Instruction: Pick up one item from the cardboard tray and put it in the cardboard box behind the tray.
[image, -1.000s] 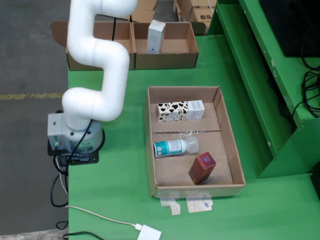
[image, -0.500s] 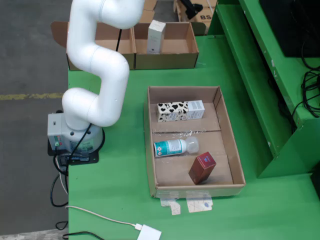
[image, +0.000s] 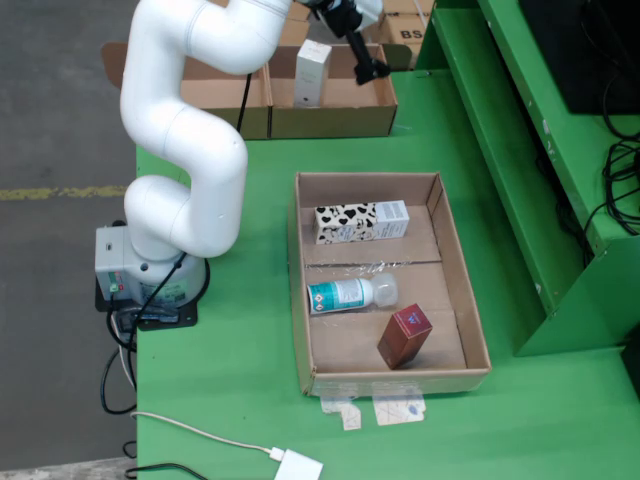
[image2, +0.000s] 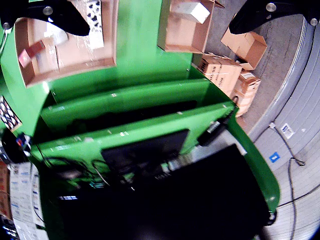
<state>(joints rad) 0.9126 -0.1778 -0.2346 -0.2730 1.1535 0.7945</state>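
The cardboard tray (image: 455, 290) lies on the green table and holds a cow-patterned carton (image: 360, 221), a white bottle with a teal label (image: 345, 294) lying on its side, and a dark red box (image: 404, 336). Behind it is the open cardboard box (image: 330, 122), with a white carton (image: 312, 72) standing upright inside. My gripper (image: 358, 45) is above the box's right part, tilted, open and empty. In the wrist view its black fingers (image2: 55, 15) are spread wide. Between them show the box (image2: 182, 37) with the white carton (image2: 190, 10), and the tray (image2: 70, 65) at the upper left.
A second open cardboard box (image: 210, 95) adjoins on the left. More boxes (image: 405, 25) stand behind. A green rack (image: 560, 150) with a dark monitor (image2: 145, 150) and cables (image: 620, 180) runs along the right. My white arm's base (image: 150, 270) is at the table's left edge. A white cable and adapter (image: 298, 466) lie in front.
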